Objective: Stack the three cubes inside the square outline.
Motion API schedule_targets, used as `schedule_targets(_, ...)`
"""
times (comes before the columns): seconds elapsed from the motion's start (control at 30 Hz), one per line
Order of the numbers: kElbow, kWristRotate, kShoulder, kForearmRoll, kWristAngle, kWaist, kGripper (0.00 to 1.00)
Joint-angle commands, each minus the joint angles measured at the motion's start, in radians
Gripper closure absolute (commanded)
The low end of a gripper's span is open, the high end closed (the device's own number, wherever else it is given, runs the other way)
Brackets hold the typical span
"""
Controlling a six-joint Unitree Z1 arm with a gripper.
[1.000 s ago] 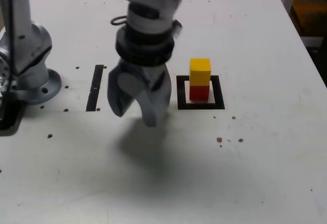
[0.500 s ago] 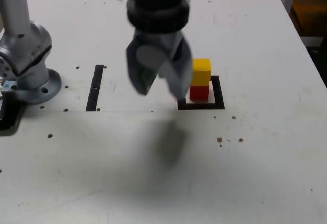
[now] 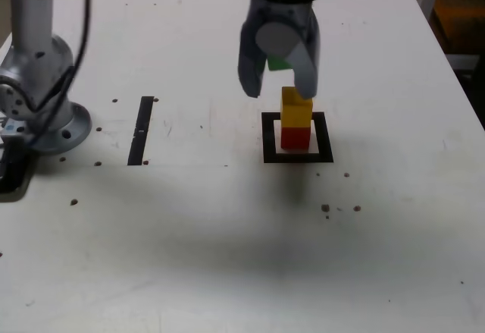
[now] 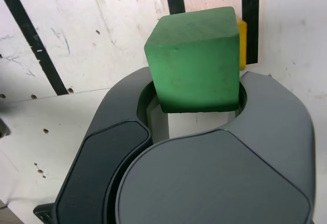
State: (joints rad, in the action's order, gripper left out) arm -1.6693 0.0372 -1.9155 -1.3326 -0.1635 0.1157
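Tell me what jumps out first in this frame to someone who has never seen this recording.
The gripper hangs over the table holding a green cube between its jaws, which fills the middle of the wrist view. Just below it in the exterior view, a yellow cube sits on a red cube inside the black square outline. A thin black strip lies off to the exterior view's left.
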Motion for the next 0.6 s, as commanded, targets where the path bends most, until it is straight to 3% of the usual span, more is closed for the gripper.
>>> schedule_targets(0.0, -0.02, -0.013, -0.018, -0.002, -0.001, -0.013, 0.73)
schedule_targets(0.57, -0.042, -0.034, -0.066, -0.006, -0.033, -0.025, 0.73)
